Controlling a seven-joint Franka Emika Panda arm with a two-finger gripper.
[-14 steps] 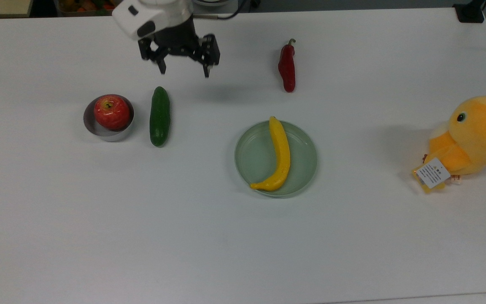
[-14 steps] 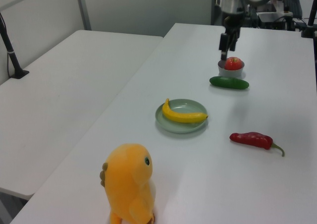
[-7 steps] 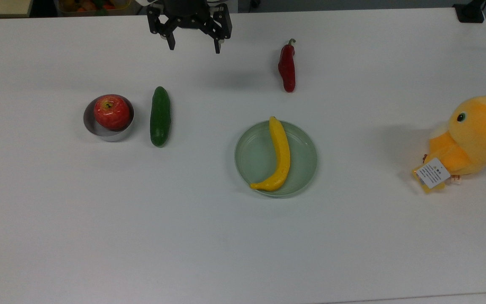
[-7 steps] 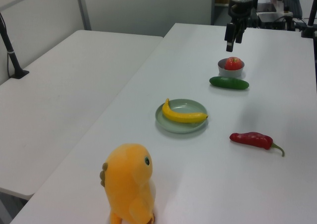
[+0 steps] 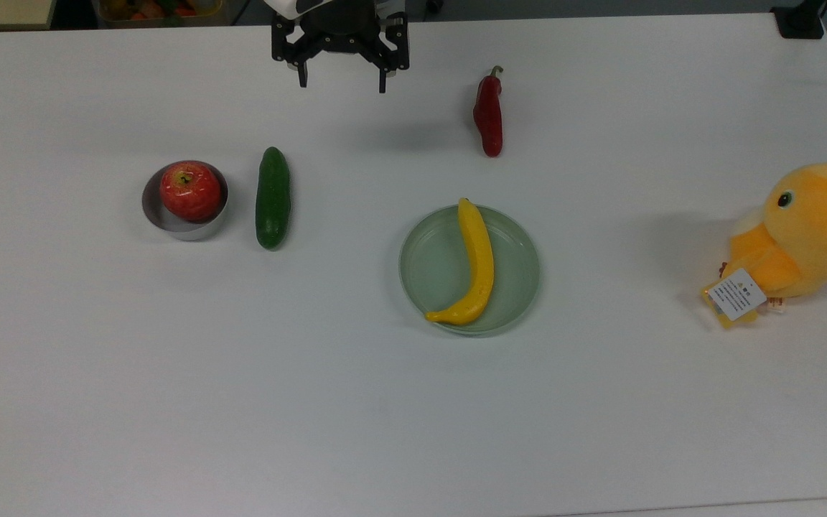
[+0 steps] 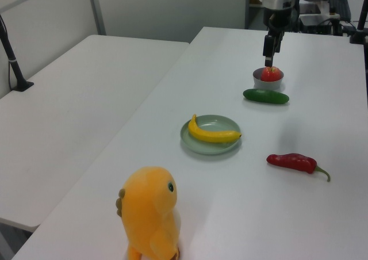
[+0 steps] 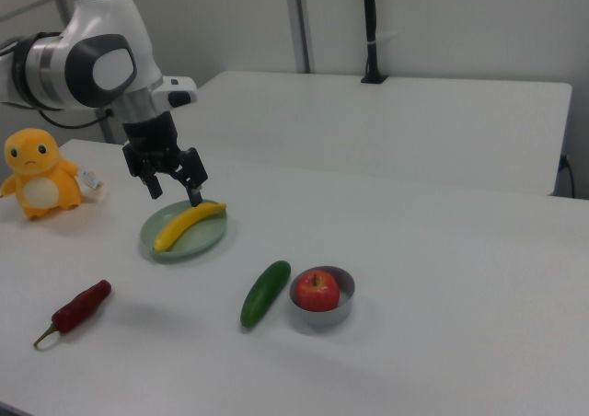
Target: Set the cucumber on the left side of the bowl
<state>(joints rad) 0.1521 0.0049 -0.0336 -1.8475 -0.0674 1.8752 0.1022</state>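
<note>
Pincer point(image 5: 342, 79) released, empty, high over the table point(image 5: 385, 402) at 12 o'clock in top view; cucumber point(image 5: 272, 197) lies just beside bowl point(image 5: 159, 215) at its 3 o'clock, so descend over its middle, straddle its narrow width, then clamp

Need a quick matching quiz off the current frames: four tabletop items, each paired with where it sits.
Items:
1. red apple
2. yellow banana
3. dark green cucumber
4. red chili pepper

Places:
A. on the pale green plate
B. bare table, beside the bowl on the top view's right
C. in the small silver metal bowl
D. bare table, apart from the dishes

Pairs: 1-C, 2-A, 3-B, 4-D
</note>
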